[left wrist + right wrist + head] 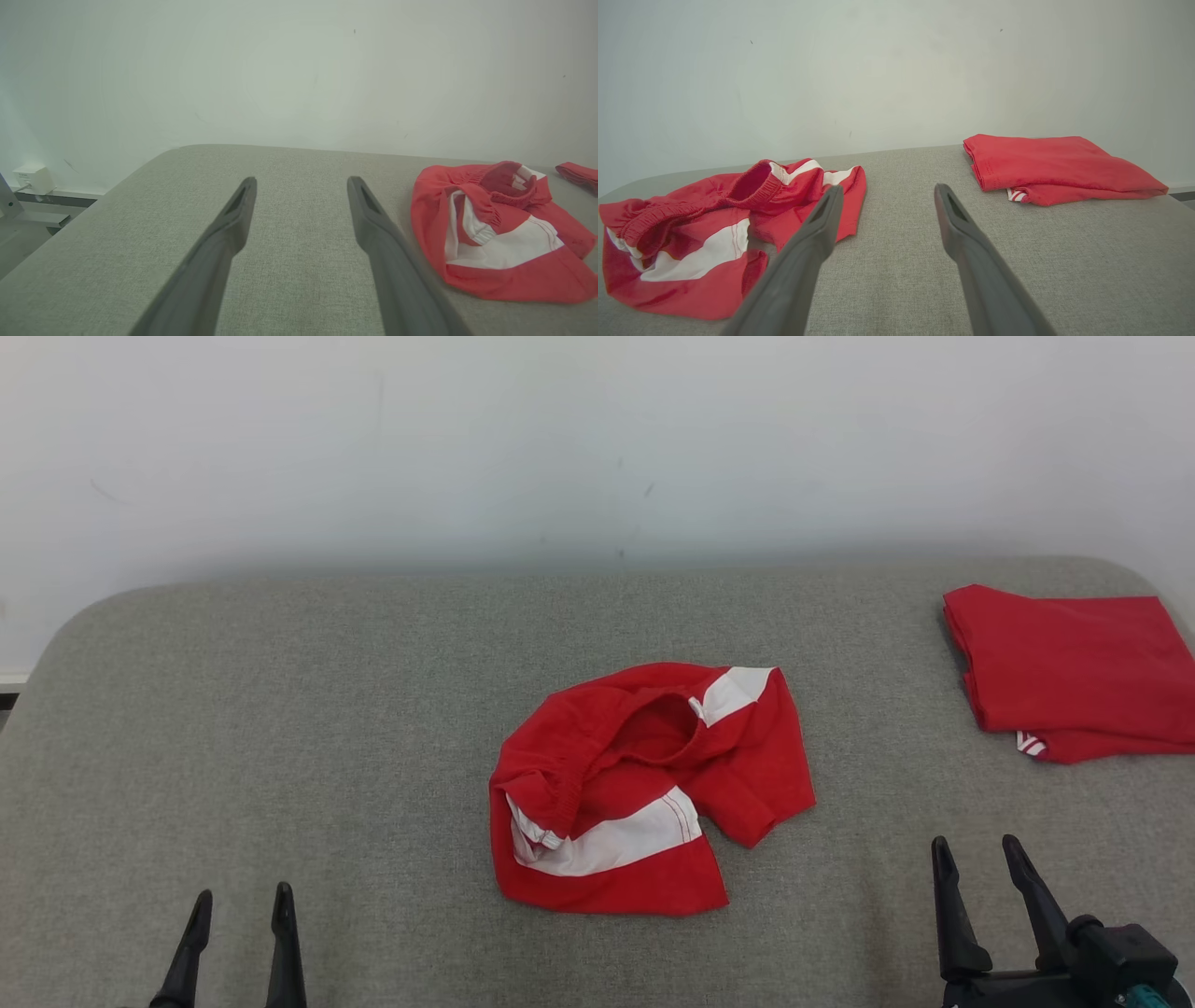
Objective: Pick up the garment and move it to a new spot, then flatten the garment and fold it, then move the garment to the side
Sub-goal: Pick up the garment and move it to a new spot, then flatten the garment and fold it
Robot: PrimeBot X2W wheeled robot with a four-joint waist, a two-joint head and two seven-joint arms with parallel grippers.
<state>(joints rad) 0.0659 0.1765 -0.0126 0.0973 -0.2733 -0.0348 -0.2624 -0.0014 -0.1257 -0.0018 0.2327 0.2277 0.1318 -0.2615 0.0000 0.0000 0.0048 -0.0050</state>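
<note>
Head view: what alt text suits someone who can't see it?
A crumpled red garment with white bands lies centred on a grey fabric surface, with a folded red garment at the far right. The left hand and right hand, both open and empty, point up from the bottom corners.

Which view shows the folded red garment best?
Right wrist view: the folded red cloth garment lies whole and near. Head view crops it at the frame edge; left wrist view catches a distant sliver.
</note>
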